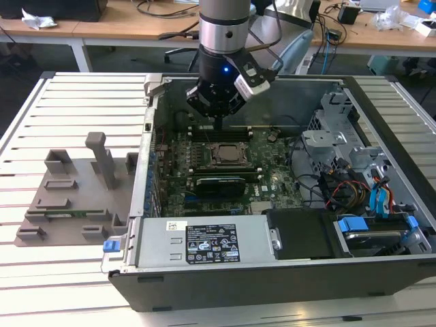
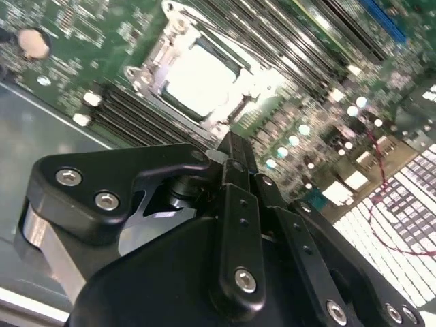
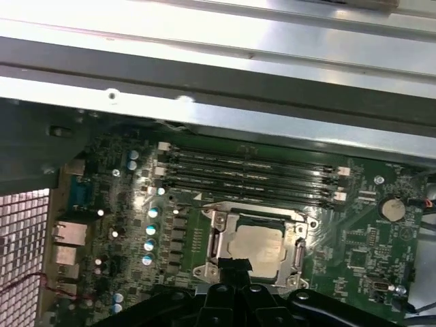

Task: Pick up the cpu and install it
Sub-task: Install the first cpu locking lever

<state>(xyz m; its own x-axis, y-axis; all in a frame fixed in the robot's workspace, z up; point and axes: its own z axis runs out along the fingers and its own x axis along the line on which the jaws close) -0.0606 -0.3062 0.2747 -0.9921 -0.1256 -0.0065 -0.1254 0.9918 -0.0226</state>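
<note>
The cpu [image 1: 229, 153] lies flat in the socket frame [image 1: 212, 158] on the green motherboard inside the open computer case. Its pale silver top shows in both wrist views [image 2: 199, 80] [image 3: 257, 243], ringed by the metal socket frame [image 2: 151, 60] [image 3: 215, 237]. My gripper [image 1: 219, 121] hangs just above the board on the far side of the socket, over the memory slots. Its black fingertips [image 2: 232, 146] are pressed together with nothing between them, and in the first wrist view the gripper [image 3: 235, 267] overlaps the socket's edge.
A long black card [image 1: 219, 184] lies beside the socket on the near side. The power supply [image 1: 204, 244], the drive cage [image 1: 337, 129] and loose cables [image 1: 347, 187] crowd the case. A grey fixture [image 1: 75, 191] with slots sits on the slatted table at the exterior view's left.
</note>
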